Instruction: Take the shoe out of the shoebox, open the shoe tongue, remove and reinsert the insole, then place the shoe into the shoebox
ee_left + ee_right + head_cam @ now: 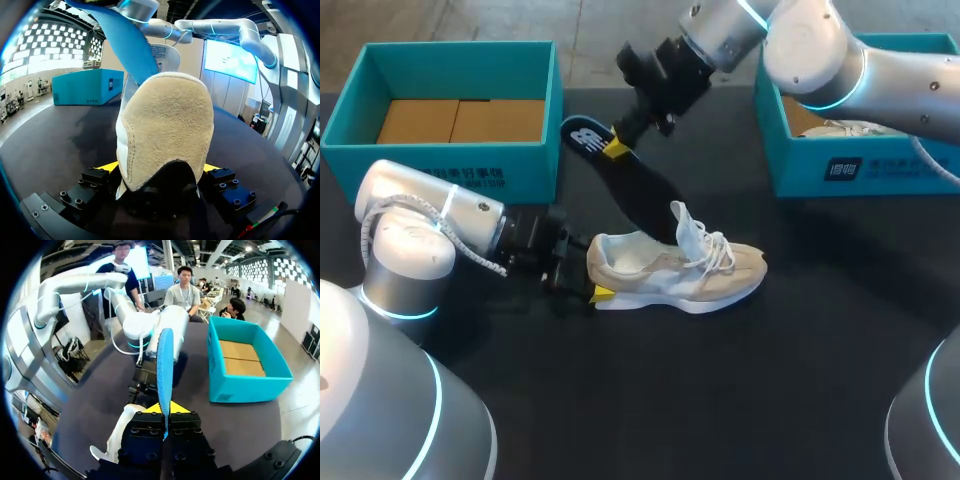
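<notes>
A beige and white shoe (670, 275) lies on its sole on the black table, toe to the right, tongue pulled up. My left gripper (588, 283) is shut on its heel; in the left wrist view the suede heel (165, 125) fills the gap between both yellow tips of that gripper (162, 172). A dark insole (640, 190) with a blue underside (125, 40) slants up out of the shoe's opening, toe end inside. My right gripper (618, 148) is shut on its raised heel end. In the right wrist view the insole (164, 365) stands edge-on between the right gripper's (164, 410) tips.
A teal shoebox (450, 165) with a bare cardboard floor stands at the back left, close to my left arm. A second teal box (880, 170) at the back right holds another shoe (850, 128). The right arm crosses above that box.
</notes>
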You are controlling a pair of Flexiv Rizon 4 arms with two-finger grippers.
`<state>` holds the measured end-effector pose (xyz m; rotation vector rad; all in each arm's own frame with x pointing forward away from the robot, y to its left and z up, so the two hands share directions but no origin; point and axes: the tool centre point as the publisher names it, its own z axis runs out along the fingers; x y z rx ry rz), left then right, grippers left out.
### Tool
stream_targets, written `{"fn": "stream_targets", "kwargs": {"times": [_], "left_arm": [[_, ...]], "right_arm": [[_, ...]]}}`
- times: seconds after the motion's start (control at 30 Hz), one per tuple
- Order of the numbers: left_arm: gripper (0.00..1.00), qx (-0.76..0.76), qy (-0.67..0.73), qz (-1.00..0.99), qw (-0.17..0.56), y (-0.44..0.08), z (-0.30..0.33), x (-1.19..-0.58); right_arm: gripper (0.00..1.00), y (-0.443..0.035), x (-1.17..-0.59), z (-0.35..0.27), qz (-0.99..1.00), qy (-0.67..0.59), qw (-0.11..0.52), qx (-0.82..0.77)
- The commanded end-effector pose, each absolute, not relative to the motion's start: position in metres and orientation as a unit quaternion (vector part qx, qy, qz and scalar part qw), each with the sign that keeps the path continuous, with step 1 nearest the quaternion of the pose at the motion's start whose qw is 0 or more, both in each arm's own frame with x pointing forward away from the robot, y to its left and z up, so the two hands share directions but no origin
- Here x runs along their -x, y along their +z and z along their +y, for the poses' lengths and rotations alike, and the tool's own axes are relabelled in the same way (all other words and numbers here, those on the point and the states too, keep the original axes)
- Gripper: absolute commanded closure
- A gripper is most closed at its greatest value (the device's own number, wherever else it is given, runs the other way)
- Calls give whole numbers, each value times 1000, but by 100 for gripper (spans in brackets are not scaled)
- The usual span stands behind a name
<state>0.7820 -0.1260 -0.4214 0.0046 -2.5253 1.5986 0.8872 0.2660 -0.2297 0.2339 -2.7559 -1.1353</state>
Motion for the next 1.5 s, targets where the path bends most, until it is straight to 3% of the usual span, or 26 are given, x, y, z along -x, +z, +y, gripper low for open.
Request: {"fn": "stream_targets", "kwargs": {"times": [0.03, 0.4, 1.37, 1.5], "left_arm": [[100, -2, 533, -843, 76, -423, -125, -781], [100, -2, 533, -843, 76, -423, -125, -781], [100, -2, 533, -843, 76, -423, -125, -781], [100, -2, 533, -843, 76, -423, -125, -781]], "right_arm": [[100, -219, -886, 266, -922, -377, 46, -72], [100, -196, -900, 266, -909, -407, -64, -63], [100, -196, -900, 266, -909, -407, -64, -63], [100, -178, -904, 257, -881, -467, -56, -60]]}}
